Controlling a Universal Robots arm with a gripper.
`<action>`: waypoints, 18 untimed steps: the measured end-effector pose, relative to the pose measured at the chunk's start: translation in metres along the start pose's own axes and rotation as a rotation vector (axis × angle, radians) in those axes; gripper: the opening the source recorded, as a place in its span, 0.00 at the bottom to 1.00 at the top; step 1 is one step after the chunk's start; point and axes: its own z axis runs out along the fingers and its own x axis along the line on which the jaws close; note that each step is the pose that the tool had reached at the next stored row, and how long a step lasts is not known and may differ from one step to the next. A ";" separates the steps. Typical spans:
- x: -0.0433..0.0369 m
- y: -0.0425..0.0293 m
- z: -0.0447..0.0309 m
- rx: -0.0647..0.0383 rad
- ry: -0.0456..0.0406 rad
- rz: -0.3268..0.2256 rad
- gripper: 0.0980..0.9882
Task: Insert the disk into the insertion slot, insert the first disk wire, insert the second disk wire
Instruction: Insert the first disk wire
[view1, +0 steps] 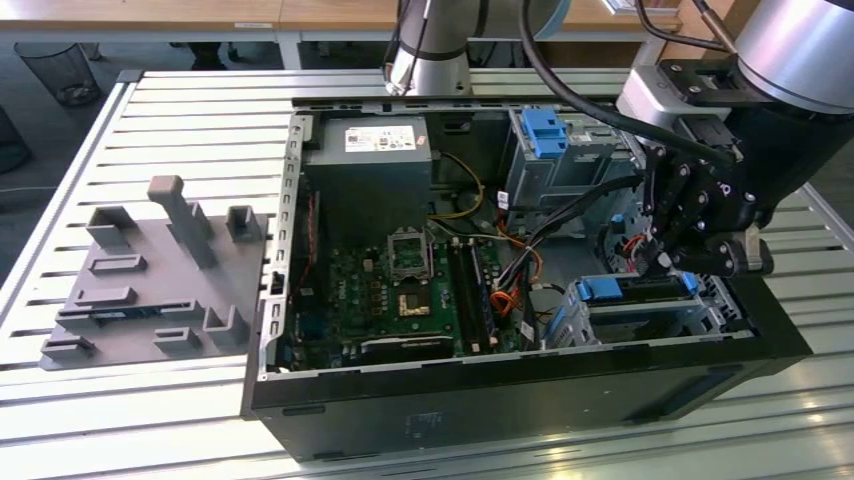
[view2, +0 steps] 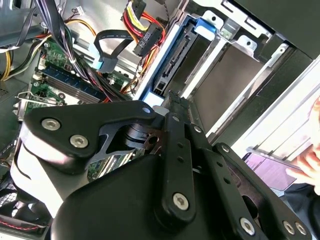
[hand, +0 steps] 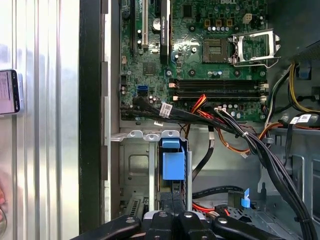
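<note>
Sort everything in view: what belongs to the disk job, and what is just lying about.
Job:
- disk
- slot
- gripper

Lying about:
- grey fixture plate
- motherboard
- power supply
- tall cage with blue tab

Disk (view1: 625, 289) in insertion slot (view1: 643, 326), w/ hand (view1: 663, 263) just above, at exterior view's right of case (view1: 534, 388).

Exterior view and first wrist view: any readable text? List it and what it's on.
white label on the power supply: print too small to read.
cable tags: not legible.
phone screen: lines of text, not legible.
motherboard markings: too small to read.
Nothing can be quoted.
</note>
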 end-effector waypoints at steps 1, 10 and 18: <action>0.0000 -0.0003 0.0000 0.000 0.0000 0.000 0.01; -0.0002 -0.0030 -0.0001 0.000 0.0001 0.000 0.01; -0.0004 -0.0049 -0.0001 0.000 0.0000 0.000 0.01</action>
